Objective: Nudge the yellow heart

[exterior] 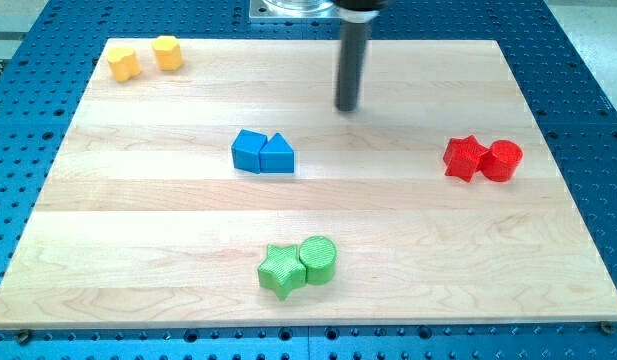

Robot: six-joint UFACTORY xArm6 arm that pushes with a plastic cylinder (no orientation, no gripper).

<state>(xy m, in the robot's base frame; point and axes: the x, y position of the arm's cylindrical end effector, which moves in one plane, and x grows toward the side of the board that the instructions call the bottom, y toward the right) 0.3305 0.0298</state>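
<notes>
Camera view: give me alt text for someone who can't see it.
My tip rests on a wooden board at top centre, far right of the yellow heart and yellow hexagon in the top-left corner. Blue blocks sit mid-board, red blocks right, green blocks bottom centre.

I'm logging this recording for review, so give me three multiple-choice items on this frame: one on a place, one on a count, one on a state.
1. Where on the board do the two yellow blocks lie?
A. the view's top left corner
B. the view's bottom right
C. the middle

2. How many blocks are on the board?
A. six
B. eight
C. ten

3. How does my tip stand to the blocks?
A. pressed against the red pair
B. resting on a green block
C. touching none

Answers:
1 A: the yellow heart and the other yellow block sit side by side in that corner.
2 B: four pairs show, yellow, blue, red, green.
3 C: my tip stands on bare wood, up and right of the blue pair.
</notes>
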